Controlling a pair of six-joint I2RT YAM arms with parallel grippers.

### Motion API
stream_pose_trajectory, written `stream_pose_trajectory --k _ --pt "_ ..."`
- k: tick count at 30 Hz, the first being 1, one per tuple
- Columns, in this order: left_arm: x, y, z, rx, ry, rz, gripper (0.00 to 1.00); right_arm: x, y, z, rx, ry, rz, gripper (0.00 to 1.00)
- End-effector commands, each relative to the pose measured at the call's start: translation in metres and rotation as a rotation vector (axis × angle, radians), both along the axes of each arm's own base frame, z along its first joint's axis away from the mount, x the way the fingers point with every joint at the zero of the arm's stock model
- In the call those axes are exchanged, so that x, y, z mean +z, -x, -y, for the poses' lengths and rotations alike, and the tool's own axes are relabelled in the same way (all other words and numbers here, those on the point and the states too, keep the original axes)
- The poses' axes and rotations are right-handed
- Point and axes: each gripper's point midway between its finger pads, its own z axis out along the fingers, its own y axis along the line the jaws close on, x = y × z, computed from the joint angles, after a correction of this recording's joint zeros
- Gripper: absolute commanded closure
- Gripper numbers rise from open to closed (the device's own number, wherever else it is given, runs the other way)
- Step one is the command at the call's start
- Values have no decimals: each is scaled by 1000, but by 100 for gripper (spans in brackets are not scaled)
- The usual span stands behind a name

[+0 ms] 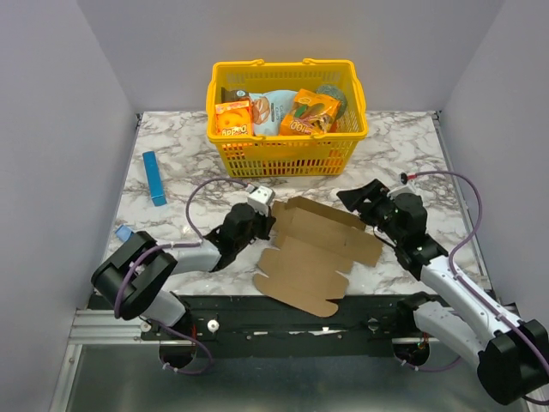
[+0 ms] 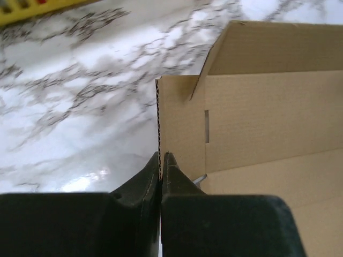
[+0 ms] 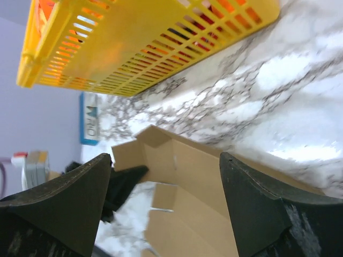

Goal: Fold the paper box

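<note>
Nearest the lens, left wrist view: my left gripper [image 2: 161,161], both black fingers pressed together on the thin corrugated edge of a flap of the paper box [image 2: 257,123]. The cardboard runs straight out from between the pads. Grasp on the box confirmed from this view.

Top view: paper box [image 1: 313,253] is an unfolded brown sheet with notches and flaps. It lies on the marble table [image 1: 412,154] between my two arms, in front of the yellow basket [image 1: 283,154] and apart from it. Its near corner reaches the table's near edge. My left gripper [image 1: 264,225] meets the sheet at its left side. The flaps at that end look raised off the table; how far, I cannot tell.

My right gripper [image 1: 356,199] sits at the sheet's far right corner. Right wrist view: the fingers of the right gripper [image 3: 165,160] are spread wide with nothing between them; the box [image 3: 187,182] lies beyond them. Contact with the cardboard: cannot tell.

Other items: orange snack boxes [image 1: 233,120] inside the basket; slim blue box [image 1: 154,178] on the table, far left, well apart from the sheet.
</note>
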Motion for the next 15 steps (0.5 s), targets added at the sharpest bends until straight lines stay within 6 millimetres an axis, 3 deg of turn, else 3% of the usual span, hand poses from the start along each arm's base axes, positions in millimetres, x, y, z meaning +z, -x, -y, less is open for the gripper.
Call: stream_pose_trajectory --k 1,7,14,15 --pt "44 4 15 -16 -113 308 96 -11 12 -14 -19 -265 -150 11" --pt "48 -3 -18 281 -261 380 99 -3 26 -24 5 -465 -212 12" --pt "55 -6 -26 447 -325 460 100 34 31 -17 -4 -466 -131 13" --pt "63 -6 -23 458 -301 487 100 37 31 -17 0 -464 -124 13"
